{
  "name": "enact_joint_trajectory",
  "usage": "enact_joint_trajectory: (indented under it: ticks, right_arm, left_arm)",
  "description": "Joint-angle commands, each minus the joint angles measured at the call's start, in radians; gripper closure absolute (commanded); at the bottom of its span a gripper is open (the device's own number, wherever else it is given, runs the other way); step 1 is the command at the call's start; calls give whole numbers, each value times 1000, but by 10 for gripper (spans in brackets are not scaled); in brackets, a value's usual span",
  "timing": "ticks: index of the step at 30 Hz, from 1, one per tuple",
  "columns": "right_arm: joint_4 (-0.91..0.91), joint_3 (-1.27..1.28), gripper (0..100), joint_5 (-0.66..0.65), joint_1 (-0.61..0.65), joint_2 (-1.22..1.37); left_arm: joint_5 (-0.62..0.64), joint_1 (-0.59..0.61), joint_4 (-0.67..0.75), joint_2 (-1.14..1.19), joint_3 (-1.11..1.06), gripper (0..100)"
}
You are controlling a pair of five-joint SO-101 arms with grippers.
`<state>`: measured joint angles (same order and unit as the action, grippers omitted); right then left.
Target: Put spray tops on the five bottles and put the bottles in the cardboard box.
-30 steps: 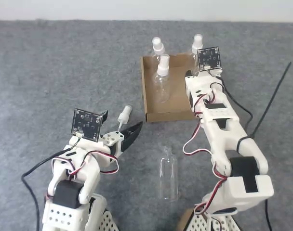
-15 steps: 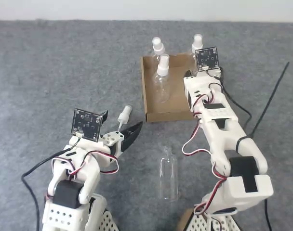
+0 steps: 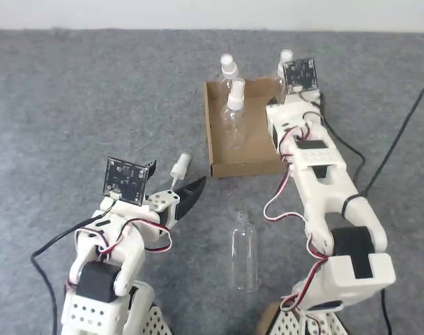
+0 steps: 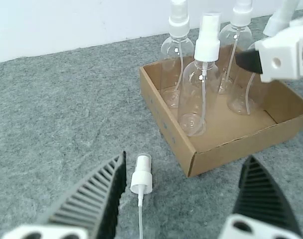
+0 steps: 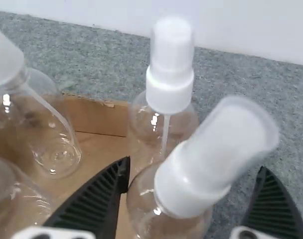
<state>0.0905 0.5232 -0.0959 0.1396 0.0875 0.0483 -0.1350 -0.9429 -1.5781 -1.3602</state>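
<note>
Near the box (image 3: 210, 132) edge, spray top (image 3: 180, 167) ahead of wide left fingers (image 4: 99, 191), right fingers (image 5: 91, 199) wide around bottle (image 5: 191, 169).

Ref = cardboard box (image 3: 247, 168) on the bench (image 3: 86, 98). Inside it: four bottles (image 4: 199, 94) upright, two toward its left wall, two toward its right wall. Right jaws sit over the far-right corner, one bottle between them. Fifth bottle (image 3: 244, 252) lies in front of the box, neck toward it. Loose spray top (image 3: 180, 167) lies off the front-left corner, ahead of the left jaws.
</note>
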Motion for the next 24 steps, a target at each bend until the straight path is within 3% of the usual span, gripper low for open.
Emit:
enact_joint_trajectory:
  ticks: [1, 7, 17, 24]
  right_arm:
    - [47, -101, 676, -8, 1, -24]
    - [58, -123, 676, -12, 2, -54]
    - [243, -126, 677, -12, 5, -335]
    - [570, -198, 677, -6, 25, -544]
  left_arm:
    - [-8, 5, 28, -11, 7, 667]
    - [-8, 5, 28, -11, 7, 667]
    - [-8, 5, 28, -11, 7, 667]
    - [-8, 5, 28, -11, 7, 667]
